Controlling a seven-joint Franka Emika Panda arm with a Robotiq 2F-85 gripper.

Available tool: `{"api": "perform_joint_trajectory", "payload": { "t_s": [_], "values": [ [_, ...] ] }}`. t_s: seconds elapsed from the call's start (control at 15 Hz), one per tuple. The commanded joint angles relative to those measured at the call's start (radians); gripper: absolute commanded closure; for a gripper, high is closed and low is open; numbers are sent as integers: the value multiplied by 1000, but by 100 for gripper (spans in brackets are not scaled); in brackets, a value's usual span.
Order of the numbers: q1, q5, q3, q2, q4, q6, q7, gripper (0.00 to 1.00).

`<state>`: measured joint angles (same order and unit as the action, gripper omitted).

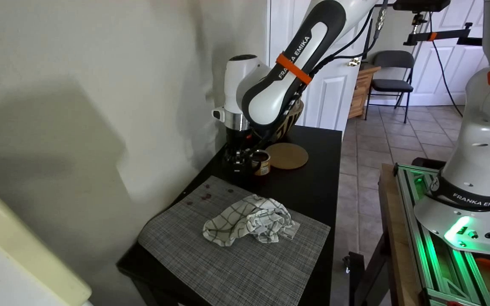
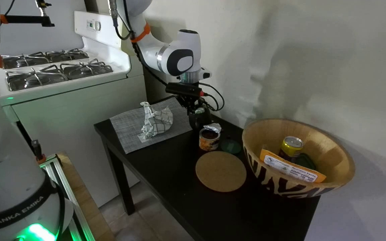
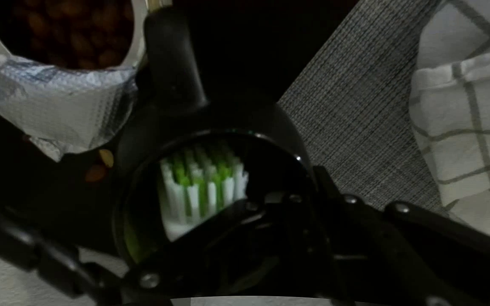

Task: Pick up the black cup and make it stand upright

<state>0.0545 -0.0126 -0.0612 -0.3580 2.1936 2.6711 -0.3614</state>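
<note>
Jaws of the gripper [image 3: 306, 189] are clamped at the rim of one round cup [image 2: 198, 120], mouth upward beside one foil-flapped can [image 2: 209, 141]; inside, one green-and-white-bristled brush [image 3: 202, 191] is seen.

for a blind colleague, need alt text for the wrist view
A black cup, its open mouth in view, holds green and white bristles, with the tool crossing its rim. Upper left, an open can of brown nuts, foil at its edge; at right, a gray mat and checked cloth.
</note>
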Motion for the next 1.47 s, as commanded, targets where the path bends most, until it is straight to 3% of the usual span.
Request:
{"api": "perform_joint_trajectory", "payload": {
  "t_s": [0.0, 0.6, 1.4],
  "values": [
    [-60, -51, -56, 72, 74, 58, -4, 97],
    [-150, -210, -90, 104, 128, 86, -1, 98],
    [-240, -423, -168, 85, 109, 59, -167, 98]
  ]
}}
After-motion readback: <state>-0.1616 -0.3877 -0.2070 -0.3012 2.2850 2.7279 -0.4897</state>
